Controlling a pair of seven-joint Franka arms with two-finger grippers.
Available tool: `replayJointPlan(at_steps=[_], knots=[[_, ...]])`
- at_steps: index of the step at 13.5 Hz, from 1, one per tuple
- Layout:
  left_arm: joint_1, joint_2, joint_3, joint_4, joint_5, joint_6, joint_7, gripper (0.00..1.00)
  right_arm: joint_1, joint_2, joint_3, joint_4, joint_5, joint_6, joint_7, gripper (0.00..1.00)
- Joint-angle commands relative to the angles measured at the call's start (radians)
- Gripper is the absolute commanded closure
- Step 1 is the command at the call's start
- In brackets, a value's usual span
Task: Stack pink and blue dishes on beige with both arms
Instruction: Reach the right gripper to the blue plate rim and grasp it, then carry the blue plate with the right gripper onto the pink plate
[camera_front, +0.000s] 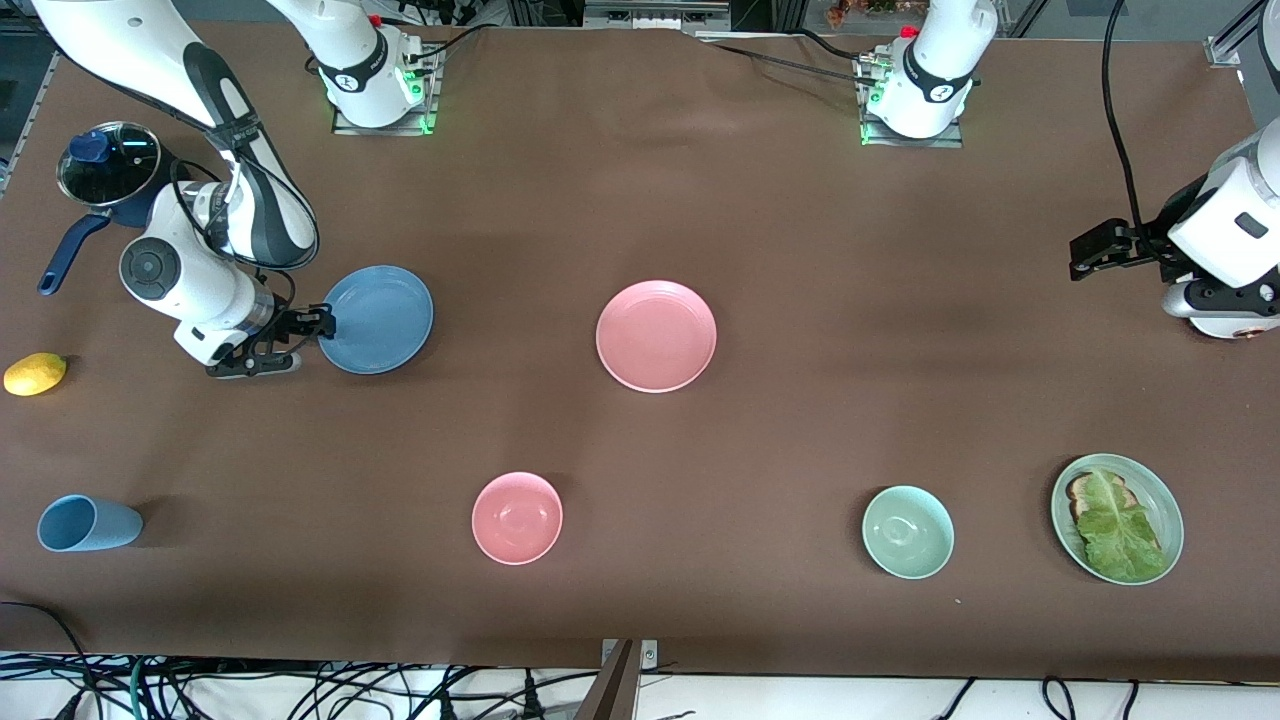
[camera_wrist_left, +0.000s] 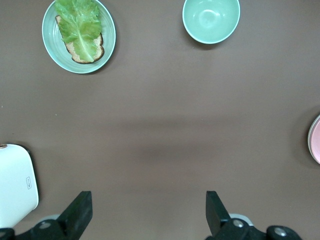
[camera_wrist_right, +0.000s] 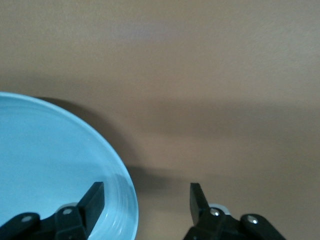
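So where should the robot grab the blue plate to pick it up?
On its thin raised rim, from the right arm's end of the table. The blue plate lies flat, so only the edge gives something to pinch. The right end effector is already there, one finger over the rim and one outside it, not yet shut. The left end effector waits open.

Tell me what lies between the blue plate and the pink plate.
Nothing: the front view shows only bare brown table between the blue plate and the pink plate.

Brown matte tabletop (camera_front: 780, 200), evenly lit from above. Black cables (camera_front: 300, 690) lie along its edge nearest the front camera.
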Motion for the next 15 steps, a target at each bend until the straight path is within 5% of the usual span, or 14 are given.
replayJointPlan(at_steps=[1, 15], knots=[[-0.007, 0.014, 0.001, 0.029, 0.017, -0.004, 0.005, 0.00, -0.002, -0.005, 0.009, -0.015, 0.012, 0.008, -0.008, 0.27], [-0.005, 0.014, 0.001, 0.029, 0.016, -0.004, 0.011, 0.00, -0.002, -0.016, 0.028, 0.014, 0.032, -0.069, 0.000, 1.00]])
